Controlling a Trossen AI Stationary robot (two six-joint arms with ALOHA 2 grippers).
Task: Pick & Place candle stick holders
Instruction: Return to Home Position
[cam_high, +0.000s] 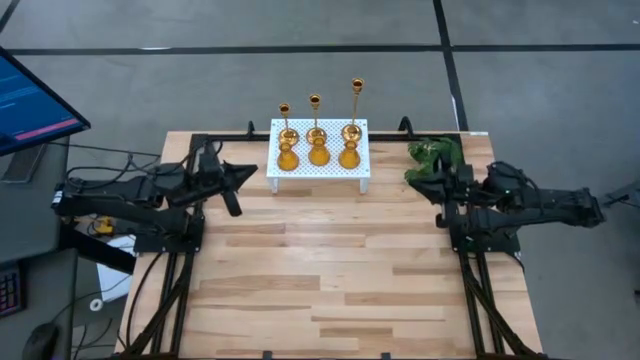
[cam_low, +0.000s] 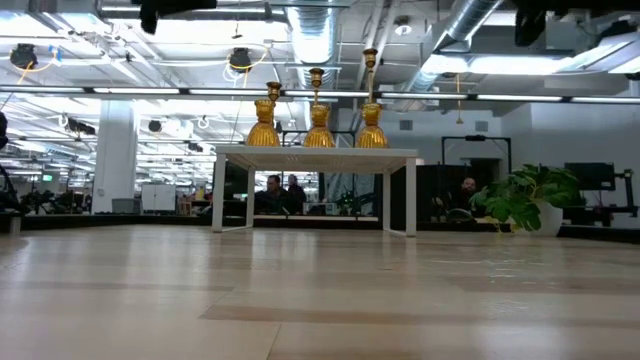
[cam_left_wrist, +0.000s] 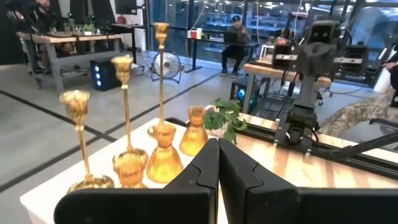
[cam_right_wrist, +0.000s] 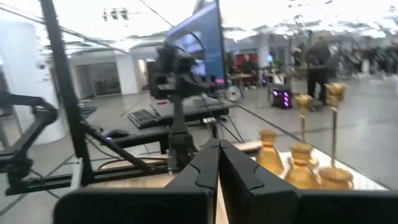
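Your left tool (cam_high: 240, 187) hangs over the table (cam_high: 330, 280) just off the left end of the white perforated stand (cam_high: 300, 178). Its two fingers are pressed together with nothing between them, and the left wrist view shows the tips meeting.

All six candle stick holders (cam_low: 318, 128) are on top of the stand in two rows of three. Each one is upright, its long axis vertical and its cup pointing up.

Along the stand's far edge, from its left end to its right, you have the short slim stick (cam_high: 288, 133), the medium slim stick (cam_high: 316, 130) and the tall slim stick (cam_high: 352, 128), so the heights step up towards the stand's right end.

Along the stand's near edge sit the left bulbous holder (cam_high: 288, 158), the middle bulbous holder (cam_high: 319, 154) and the right bulbous holder (cam_high: 349, 157). Each is lined up in front of one stick. In the low view each bulbous piece hides the lower stem of the stick behind it.

The green plant (cam_high: 432, 155) sits near the stand's right end. Your right tool (cam_high: 440, 192) hangs over the plant's near edge, its tips pointing towards the stand. Its fingers are also closed on each other and empty, as the right wrist view shows.
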